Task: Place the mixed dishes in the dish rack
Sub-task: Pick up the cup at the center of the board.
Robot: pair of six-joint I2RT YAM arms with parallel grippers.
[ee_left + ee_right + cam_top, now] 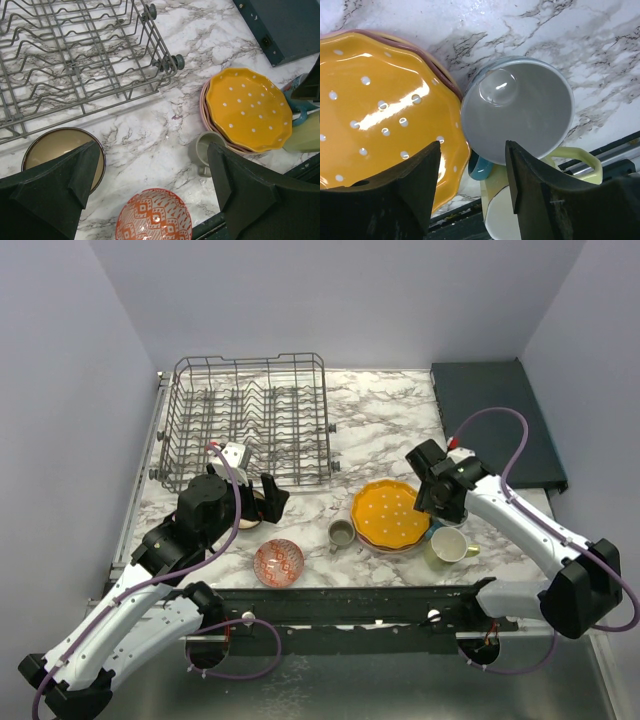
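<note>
Top view: right gripper at the edge of the orange plate, dish rack well apart. Left wrist: left gripper wide open, empty, beside dark brown bowl. Right wrist shows blue mug, its handle between partly open jaws that grip nothing.

Parted fingers hang over the blue mug beside the orange plate.

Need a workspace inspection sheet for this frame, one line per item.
Surface: marble table, dishes on the near half.
Job's things: rack empty; orange plate on pink plate; grey cup, red bowl, brown bowl, blue mug and yellow-green mug on table.
Clutter: dark tray, far right.
Grippers: left gripper open by brown bowl; right gripper jaws apart at blue mug's rim.
Cables: purple cables loop off both arms.
Surroundings: plain walls; nothing else seen.
</note>
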